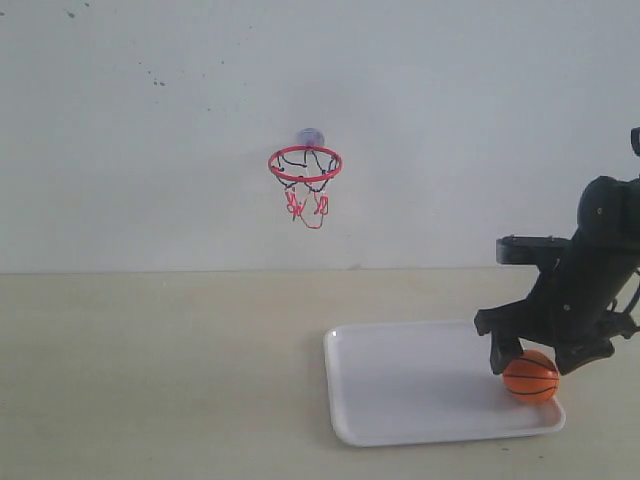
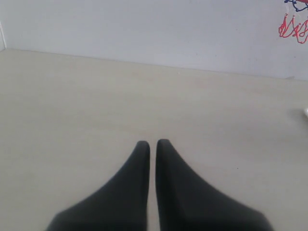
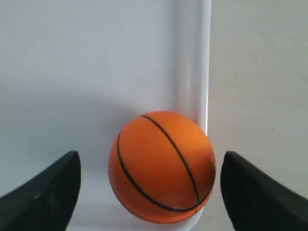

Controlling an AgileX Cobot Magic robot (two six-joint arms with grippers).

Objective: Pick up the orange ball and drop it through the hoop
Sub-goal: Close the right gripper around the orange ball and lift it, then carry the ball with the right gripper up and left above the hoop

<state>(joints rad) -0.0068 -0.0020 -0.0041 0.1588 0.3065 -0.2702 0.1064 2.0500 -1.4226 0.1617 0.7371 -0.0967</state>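
Note:
The orange ball [image 1: 531, 376] [image 3: 161, 166] rests in the near right corner of the white tray [image 1: 400, 390], against its rim [image 3: 192, 72]. My right gripper [image 1: 540, 358] [image 3: 150, 159] hangs low over it, open, one black finger on each side of the ball with a gap to both. The hoop [image 1: 305, 164], red ring with black-and-red net, sticks to the back wall well to the left and higher up; its net [image 2: 293, 24] shows at the corner of the left wrist view. My left gripper [image 2: 153, 143] is shut on nothing above bare tabletop.
The beige tabletop [image 1: 150, 370] stretches left of the tray. The white wall [image 1: 150, 120] stands behind it. The right arm's black body [image 1: 595, 260] fills the right edge of the exterior view.

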